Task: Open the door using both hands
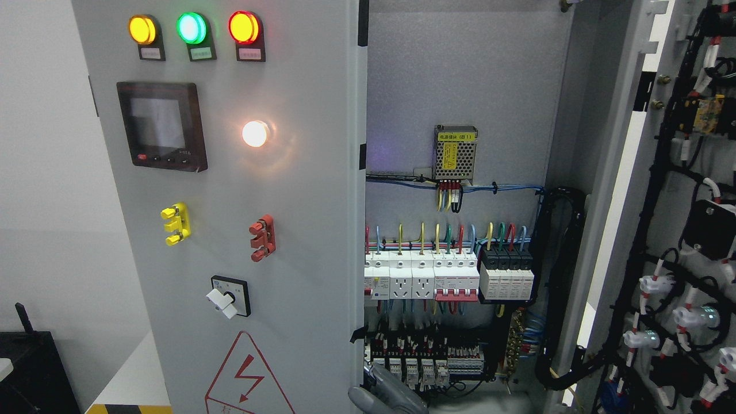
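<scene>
1. Grey fingers (386,395) of a robot hand show at the bottom edge, just below the left door's (241,230) free edge. I cannot tell which arm they belong to, or how far they are curled, or whether they hold anything.
2. That left door looks shut or nearly so; the right door (678,230) hangs swung wide, its wired back towards me.
3. My worry: the fingers sit just beside the terminal blocks (425,362) under the breaker row (425,279). A reach past the left door's edge could snag wiring.
4. Pulling that edge blind, I could slip off it and knock the selector switch (229,296).
</scene>
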You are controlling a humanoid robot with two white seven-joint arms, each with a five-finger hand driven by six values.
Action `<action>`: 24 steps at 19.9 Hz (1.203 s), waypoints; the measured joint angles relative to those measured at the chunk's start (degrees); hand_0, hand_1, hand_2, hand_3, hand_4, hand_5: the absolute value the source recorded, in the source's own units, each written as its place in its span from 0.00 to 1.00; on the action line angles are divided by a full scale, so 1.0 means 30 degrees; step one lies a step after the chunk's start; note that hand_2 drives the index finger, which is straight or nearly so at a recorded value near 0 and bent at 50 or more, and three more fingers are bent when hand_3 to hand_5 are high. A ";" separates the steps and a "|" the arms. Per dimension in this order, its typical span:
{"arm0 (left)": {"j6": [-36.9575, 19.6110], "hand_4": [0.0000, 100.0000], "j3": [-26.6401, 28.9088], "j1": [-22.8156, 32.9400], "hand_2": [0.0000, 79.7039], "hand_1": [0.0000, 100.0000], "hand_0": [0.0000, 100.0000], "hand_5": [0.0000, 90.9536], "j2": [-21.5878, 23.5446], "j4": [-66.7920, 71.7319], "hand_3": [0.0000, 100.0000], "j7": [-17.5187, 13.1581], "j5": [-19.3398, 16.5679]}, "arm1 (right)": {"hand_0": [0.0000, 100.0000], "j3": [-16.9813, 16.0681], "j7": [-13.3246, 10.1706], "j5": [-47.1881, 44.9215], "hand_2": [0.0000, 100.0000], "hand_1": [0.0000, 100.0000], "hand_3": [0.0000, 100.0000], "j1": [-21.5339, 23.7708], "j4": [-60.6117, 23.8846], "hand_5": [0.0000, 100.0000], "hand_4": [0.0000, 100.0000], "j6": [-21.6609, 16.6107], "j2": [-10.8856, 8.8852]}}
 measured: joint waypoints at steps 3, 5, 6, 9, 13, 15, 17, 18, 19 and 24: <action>0.0000 0.00 0.0000 0.0000 0.00 0.39 0.12 0.00 0.0000 0.0001 0.00 0.0000 0.0004 | 0.12 0.0323 0.0125 -0.0363 0.00 0.39 0.00 0.0103 -0.0337 0.00 0.00 -0.0005 0.0012; 0.0000 0.00 0.0000 0.0000 0.00 0.39 0.12 0.00 0.0000 0.0000 0.00 0.0000 0.0005 | 0.12 0.0582 0.0178 -0.0541 0.00 0.39 0.00 0.0154 -0.0563 0.00 0.00 -0.0005 0.0019; 0.0000 0.00 0.0000 0.0000 0.00 0.39 0.12 0.00 0.0000 0.0000 0.00 0.0001 0.0006 | 0.12 0.0724 0.0196 -0.0610 0.00 0.39 0.00 0.0168 -0.0667 0.00 0.00 -0.0005 0.0022; 0.0000 0.00 0.0000 -0.0001 0.00 0.39 0.12 0.00 0.0000 0.0000 0.00 0.0000 0.0006 | 0.12 0.1197 0.0207 -0.0764 0.00 0.39 0.00 0.0201 -0.0957 0.00 0.00 -0.0005 0.0032; 0.0000 0.00 0.0000 0.0000 0.00 0.39 0.12 0.00 0.0000 0.0000 0.00 0.0000 0.0003 | 0.12 0.1983 0.0213 -0.0873 0.00 0.39 0.00 0.0217 -0.1312 0.00 0.00 0.0008 0.0048; 0.0000 0.00 0.0000 0.0000 0.00 0.39 0.12 0.00 0.0000 0.0000 0.00 0.0000 0.0004 | 0.12 0.2389 0.0384 -0.0974 0.00 0.39 0.00 0.0221 -0.1495 0.00 0.00 0.0008 0.0057; 0.0000 0.00 0.0000 0.0000 0.00 0.39 0.12 0.00 0.0000 0.0000 0.00 0.0000 0.0002 | 0.12 0.2775 0.0826 -0.1084 0.00 0.39 0.00 0.0221 -0.1686 0.00 0.00 0.0014 0.0093; 0.0000 0.00 0.0000 0.0000 0.00 0.39 0.12 0.00 0.0000 0.0000 0.00 0.0000 0.0002 | 0.12 0.2937 0.1002 -0.1127 0.00 0.39 0.00 0.0221 -0.1770 0.00 0.00 0.0017 0.0115; 0.0000 0.00 0.0000 0.0000 0.00 0.39 0.12 0.00 0.0000 0.0000 0.00 0.0000 0.0003 | 0.12 0.3121 0.1070 -0.1159 0.00 0.39 0.00 0.0221 -0.1857 0.00 0.00 0.0017 0.0130; 0.0000 0.00 0.0000 0.0000 0.00 0.39 0.12 0.00 0.0000 0.0000 0.00 0.0000 0.0009 | 0.12 0.4052 0.1138 -0.1263 0.00 0.39 0.00 0.0206 -0.2209 0.00 0.00 0.0189 0.0367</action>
